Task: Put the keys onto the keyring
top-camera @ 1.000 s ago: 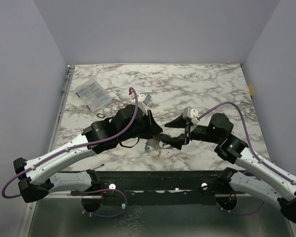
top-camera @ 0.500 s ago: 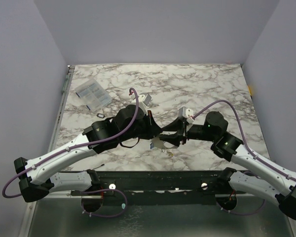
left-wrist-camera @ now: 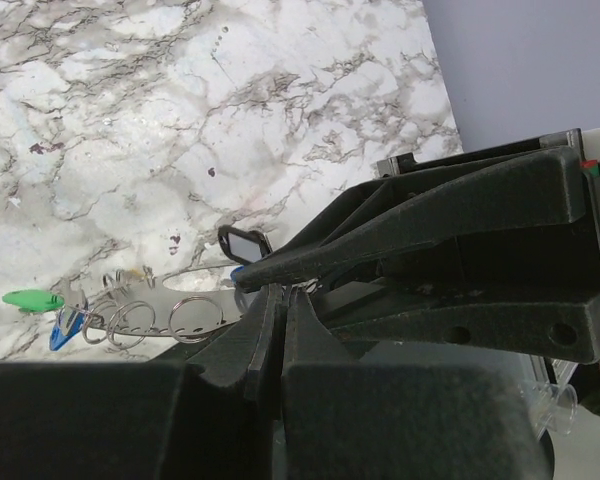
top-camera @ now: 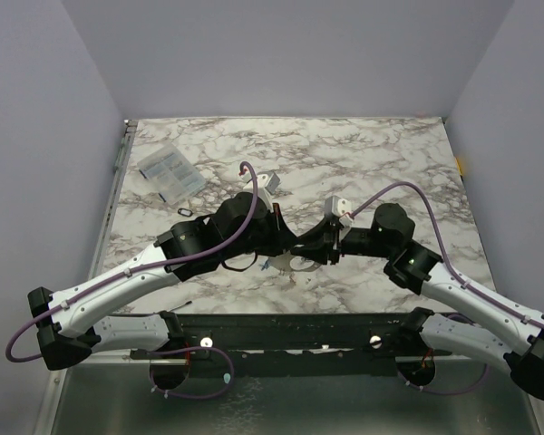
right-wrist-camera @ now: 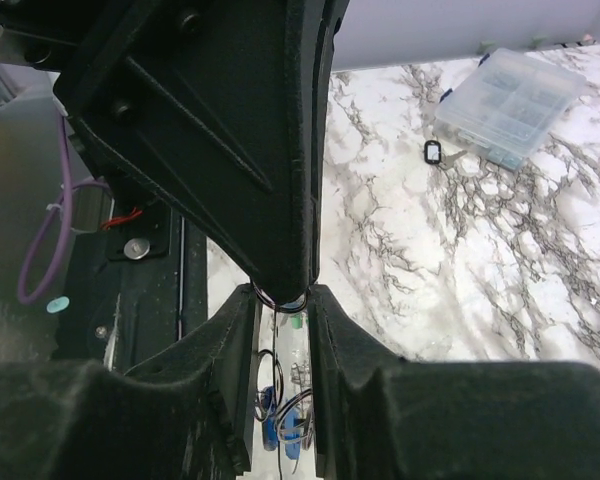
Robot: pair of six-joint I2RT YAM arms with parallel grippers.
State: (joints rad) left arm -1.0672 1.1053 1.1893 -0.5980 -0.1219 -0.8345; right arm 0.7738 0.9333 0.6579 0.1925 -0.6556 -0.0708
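My two grippers meet at the table's front middle. In the left wrist view my left gripper is shut on a thin wire keyring at its tips. A bunch hangs from it: several split rings, a green key, a blue key and a black-headed key. My right gripper has its jaws a narrow gap apart, not yet shut on the keyring, around the left gripper's tip. Blue keys hang below. In the top view the left gripper and right gripper touch.
A clear plastic packet lies at the back left and also shows in the right wrist view. A small black key fob lies near it. The black frame runs along the table's front edge.
My right gripper has moved left to the left gripper's tip and its jaws have narrowed from wide open. The left arm has barely moved. The key bunch stays under both grippers.
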